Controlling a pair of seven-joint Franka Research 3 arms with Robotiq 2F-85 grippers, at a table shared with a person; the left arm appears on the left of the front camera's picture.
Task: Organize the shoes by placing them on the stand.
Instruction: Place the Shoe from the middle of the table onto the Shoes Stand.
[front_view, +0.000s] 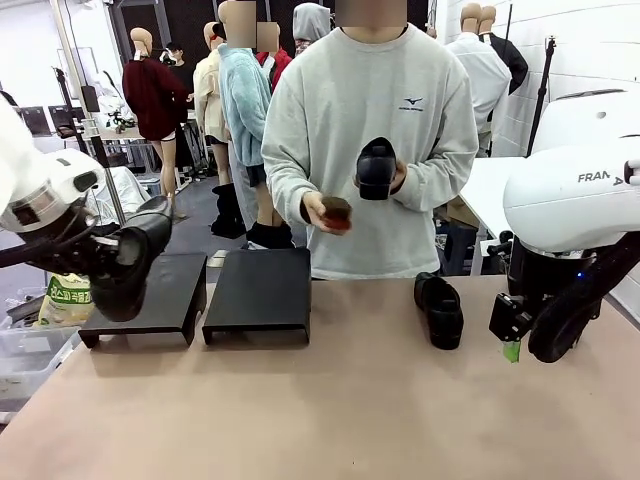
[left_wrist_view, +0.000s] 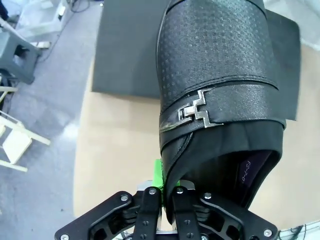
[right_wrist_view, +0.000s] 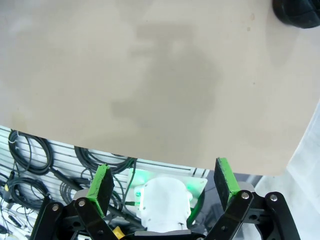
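- My left claw is clamping shut on the held shoe, pinching its rim at the heel end.
- The held shoe is hanging off the table, toe pointing up, over the near left part of the left stand.
- In the left wrist view it is stretching away from my fingers, with its silver buckle facing the camera and the stand's dark top lying under the toe.
- The right stand is sitting just beside the left one, with a narrow gap between them.
- The table shoe is lying on the table to the right of the stands, near my right arm.
- The person is holding the third shoe at chest height in one hand and a small brown thing in the other.
- My right claw is hanging open over the table's near right edge, gripping nothing.
- In the right wrist view the green pads are standing well apart.
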